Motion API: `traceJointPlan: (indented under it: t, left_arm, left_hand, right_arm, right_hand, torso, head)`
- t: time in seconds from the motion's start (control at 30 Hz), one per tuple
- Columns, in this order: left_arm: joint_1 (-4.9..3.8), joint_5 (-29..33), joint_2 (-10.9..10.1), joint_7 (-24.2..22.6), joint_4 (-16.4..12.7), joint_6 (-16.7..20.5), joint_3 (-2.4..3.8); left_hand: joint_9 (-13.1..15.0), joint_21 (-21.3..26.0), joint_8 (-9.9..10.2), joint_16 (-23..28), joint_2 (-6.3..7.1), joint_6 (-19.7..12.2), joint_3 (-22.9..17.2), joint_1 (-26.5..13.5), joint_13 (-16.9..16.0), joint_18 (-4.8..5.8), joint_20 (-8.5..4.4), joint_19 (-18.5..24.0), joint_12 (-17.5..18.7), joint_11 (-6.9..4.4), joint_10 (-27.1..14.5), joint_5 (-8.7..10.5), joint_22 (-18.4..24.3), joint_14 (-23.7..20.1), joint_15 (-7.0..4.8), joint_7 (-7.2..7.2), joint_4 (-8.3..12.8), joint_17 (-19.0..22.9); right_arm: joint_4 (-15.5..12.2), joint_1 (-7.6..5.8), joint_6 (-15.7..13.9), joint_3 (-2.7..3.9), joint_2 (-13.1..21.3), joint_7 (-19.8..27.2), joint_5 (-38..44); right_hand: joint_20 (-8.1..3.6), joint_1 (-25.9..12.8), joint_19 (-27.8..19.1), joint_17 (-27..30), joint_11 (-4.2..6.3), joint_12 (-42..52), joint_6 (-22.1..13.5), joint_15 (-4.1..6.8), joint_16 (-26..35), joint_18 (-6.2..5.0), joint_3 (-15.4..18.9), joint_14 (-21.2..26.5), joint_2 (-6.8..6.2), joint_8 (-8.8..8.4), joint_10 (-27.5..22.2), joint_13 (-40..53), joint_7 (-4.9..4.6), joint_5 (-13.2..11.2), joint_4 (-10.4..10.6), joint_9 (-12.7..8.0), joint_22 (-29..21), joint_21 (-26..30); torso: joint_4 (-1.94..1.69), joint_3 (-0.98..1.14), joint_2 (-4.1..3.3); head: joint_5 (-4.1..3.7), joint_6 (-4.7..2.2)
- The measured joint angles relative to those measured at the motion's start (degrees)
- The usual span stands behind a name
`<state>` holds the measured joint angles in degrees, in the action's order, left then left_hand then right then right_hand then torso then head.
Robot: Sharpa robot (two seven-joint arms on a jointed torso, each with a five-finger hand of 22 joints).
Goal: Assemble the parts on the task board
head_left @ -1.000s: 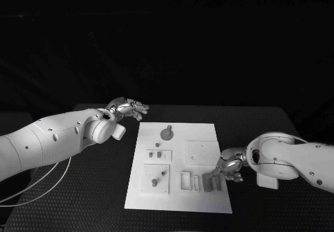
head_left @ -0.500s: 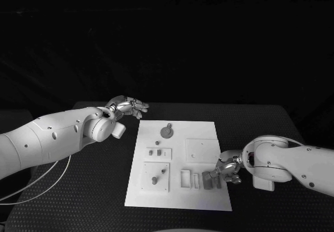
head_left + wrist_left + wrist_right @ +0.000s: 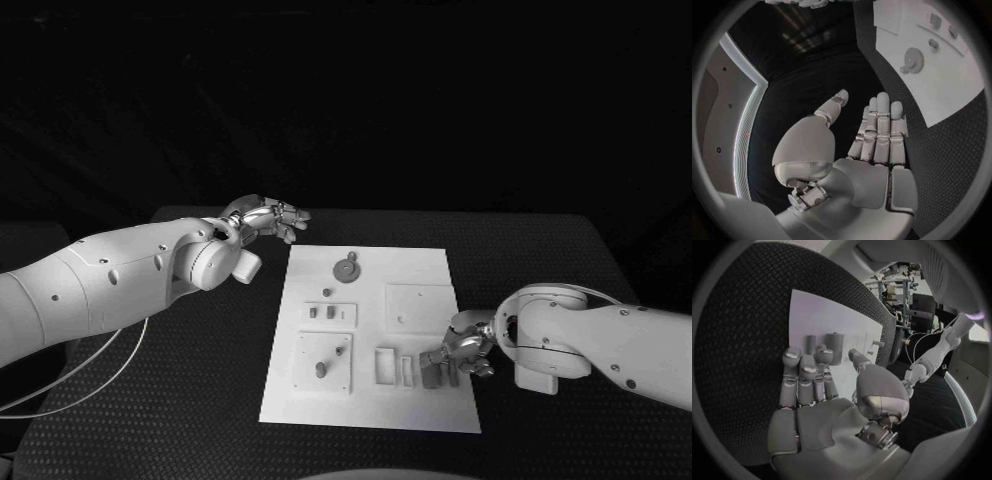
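Observation:
The white task board lies in the middle of the table. On it are a round toothed part, small pegs and upright grey blocks near the front right edge. My right hand hovers at that edge, just behind the blocks, its fingers stretched out and holding nothing. In the right wrist view the fingertips reach the grey blocks on the board. My left hand stays off the board's far left corner, palm flat and empty. The left wrist view has the toothed part on the board.
A raised square plate with two pegs sits at the board's front left, and narrow slots lie beside the grey blocks. A flat square panel takes the board's right middle. Black table surrounds the board.
My right arm has swung in towards the board, and its hand has crept slightly left over the grey blocks. The left hand has barely moved. The whole view has shifted a little.

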<state>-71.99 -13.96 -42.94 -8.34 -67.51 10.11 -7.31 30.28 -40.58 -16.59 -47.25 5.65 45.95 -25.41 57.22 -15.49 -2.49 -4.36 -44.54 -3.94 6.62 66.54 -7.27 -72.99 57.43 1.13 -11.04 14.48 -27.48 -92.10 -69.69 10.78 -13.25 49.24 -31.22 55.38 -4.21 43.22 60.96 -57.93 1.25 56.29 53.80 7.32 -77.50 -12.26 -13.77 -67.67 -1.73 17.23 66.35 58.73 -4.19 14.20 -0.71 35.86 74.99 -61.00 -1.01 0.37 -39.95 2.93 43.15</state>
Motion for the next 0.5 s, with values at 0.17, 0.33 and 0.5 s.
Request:
traceJointPlan:
  t: [0.17, 0.33, 0.5]
  left_arm:
    - [0.0, 0.0, -0.1, 0.02, -0.11, -0.12, 0.0]
    - [0.0, 0.0, -0.24, 0.07, -0.29, -0.27, 0.0]
    - [0.0, 0.0, -0.39, 0.16, -0.42, -0.42, 0.0]
  left_hand:
    - [-0.03, 0.0, 0.0, 0.0, 0.0, 0.0, 0.0, 0.0, 0.0, 0.05, 0.0, 0.0, 0.0, -0.02, -0.02, 0.0, 0.0, 0.0, 0.0, 0.0, 0.0, -0.01]
    - [-0.03, 0.0, 0.0, 0.0, 0.0, 0.0, 0.13, 0.0, 0.0, 0.31, 0.0, 0.0, 0.0, -0.02, -0.02, 0.0, -0.05, 0.0, 0.0, 0.0, -0.13, -0.07]
    - [-0.03, 0.0, 0.0, 0.0, 0.17, 0.0, 0.13, -0.17, 0.0, 0.34, 0.0, 0.0, 0.0, -0.02, -0.02, 0.0, -0.05, 0.0, 0.0, 0.0, -0.13, -0.07]
  right_arm:
    - [0.07, 0.2, -0.08, 0.02, -0.52, -0.34, 0.29]
    - [0.01, 0.72, -0.29, 0.02, -0.78, -0.71, 0.81]
    - [0.15, 1.28, -0.8, -0.13, -1.68, -1.05, 2.02]
  right_hand:
    - [0.05, 0.31, -0.06, -0.1, 0.0, 0.0, -0.02, -0.01, 0.22, 0.01, 0.0, 0.01, -0.31, -0.14, 0.0, -0.07, -0.02, 0.0, 0.0, -0.06, 0.0, 0.0]
    - [0.09, 0.31, -0.09, -0.16, 0.0, 0.0, -0.05, -0.02, 0.22, 0.01, 0.16, 0.02, -0.31, -0.14, -0.01, -0.13, -0.05, 0.0, 0.16, -0.06, 0.0, 0.0]
    - [0.09, 0.31, -0.09, -0.27, 0.0, 0.0, 0.02, -0.03, 0.22, 0.0, 0.0, 0.01, -0.31, 0.03, -0.01, -0.21, 0.02, 0.0, 0.32, 0.16, 0.0, 0.0]
  torso:
    - [0.01, -0.02, 0.0]
    - [0.04, -0.01, 0.0]
    - [0.09, 0.03, -0.01]
  head:
    - [0.12, 0.0]
    - [0.23, 0.12]
    - [0.4, 0.28]
